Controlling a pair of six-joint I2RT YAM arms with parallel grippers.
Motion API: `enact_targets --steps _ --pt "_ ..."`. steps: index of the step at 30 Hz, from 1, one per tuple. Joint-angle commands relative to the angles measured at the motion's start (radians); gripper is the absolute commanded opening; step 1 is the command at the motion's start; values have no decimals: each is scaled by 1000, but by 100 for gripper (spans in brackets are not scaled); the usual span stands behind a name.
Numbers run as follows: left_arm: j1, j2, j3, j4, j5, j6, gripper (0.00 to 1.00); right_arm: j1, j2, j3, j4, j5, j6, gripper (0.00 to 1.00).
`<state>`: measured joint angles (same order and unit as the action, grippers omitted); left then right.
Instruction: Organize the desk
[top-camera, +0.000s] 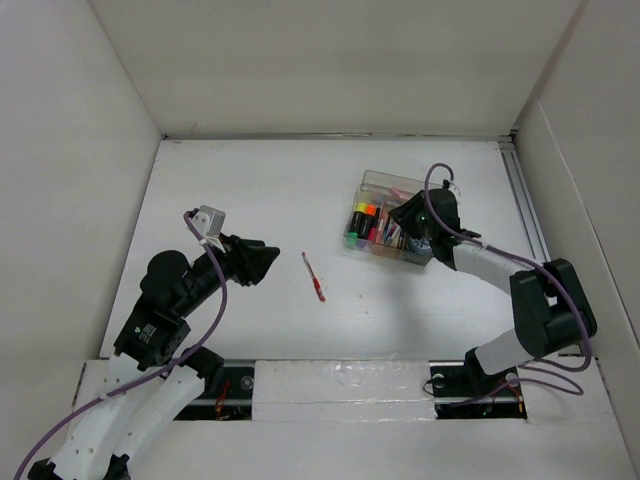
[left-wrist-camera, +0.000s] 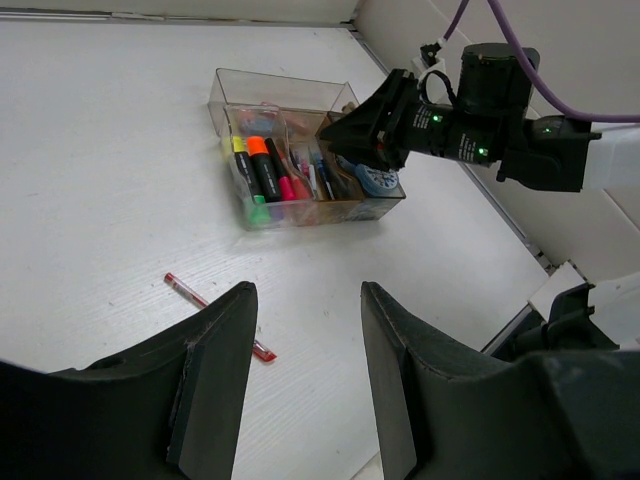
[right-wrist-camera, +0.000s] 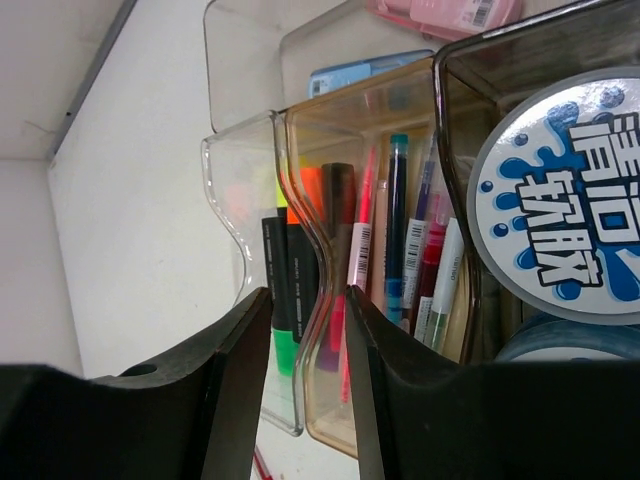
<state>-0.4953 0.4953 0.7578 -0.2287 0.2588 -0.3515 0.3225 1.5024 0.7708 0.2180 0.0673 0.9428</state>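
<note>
The white desk (top-camera: 250, 190) carries a clear compartmented organizer (top-camera: 374, 181) at the right and a loose red pen (top-camera: 314, 277) near the middle. My right gripper (top-camera: 408, 225) is over the organizer. In the right wrist view its jaws (right-wrist-camera: 308, 295) stand open, straddling a curved clear divider wall (right-wrist-camera: 300, 200) with a gap on the left side. My left gripper (top-camera: 265, 262) hovers left of the pen. In the left wrist view it (left-wrist-camera: 305, 290) is open and empty, and the pen (left-wrist-camera: 185, 288) lies partly behind its left finger.
The organizer (left-wrist-camera: 280, 85) holds highlighters (left-wrist-camera: 262, 165), several pens (right-wrist-camera: 400, 230) and a round blue-and-white labelled container (right-wrist-camera: 560, 210). White panel walls (top-camera: 80, 150) bound the desk on three sides. A metal rail (top-camera: 525, 200) runs along the right edge.
</note>
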Motion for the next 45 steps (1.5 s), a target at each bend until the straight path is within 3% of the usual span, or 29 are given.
enact_targets --steps 1,9,10,11,14,18,19,21,22,23,26,33,40,43,44,45 --pt "3 5 14 42 10 11 43 9 -36 -2 50 26 7 41" --pt "3 3 14 43 11 11 42 61 -103 -36 50 49 22 37" --pt "3 3 15 43 10 11 42 72 -128 -44 49 55 25 34" --pt "3 3 14 42 10 11 42 85 -139 -47 47 61 25 20" --pt "3 6 14 40 11 13 42 174 -166 -54 47 65 14 0" --pt "3 -1 14 40 11 9 42 380 -114 -32 41 161 -19 1" --pt "3 -4 12 40 11 9 42 456 -91 -15 9 202 -39 5" --pt "3 -6 12 43 10 9 42 562 11 76 -70 285 -65 38" --pt "3 -6 12 43 10 9 42 593 12 76 -71 308 -79 38" --pt "3 -6 12 43 11 9 42 645 68 123 -104 357 -105 52" --pt "3 -6 14 40 8 9 42 699 155 192 -152 407 -130 65" --pt "3 -9 15 40 10 11 43 776 346 332 -267 437 -187 65" --pt "3 -12 14 40 7 9 43 796 453 409 -402 583 -138 61" --pt "3 -14 14 40 10 9 42 805 470 412 -411 575 -141 42" --pt "3 -15 12 43 10 9 43 805 473 413 -411 568 -144 30" --pt "3 -15 14 42 8 9 43 805 485 415 -417 559 -150 25"
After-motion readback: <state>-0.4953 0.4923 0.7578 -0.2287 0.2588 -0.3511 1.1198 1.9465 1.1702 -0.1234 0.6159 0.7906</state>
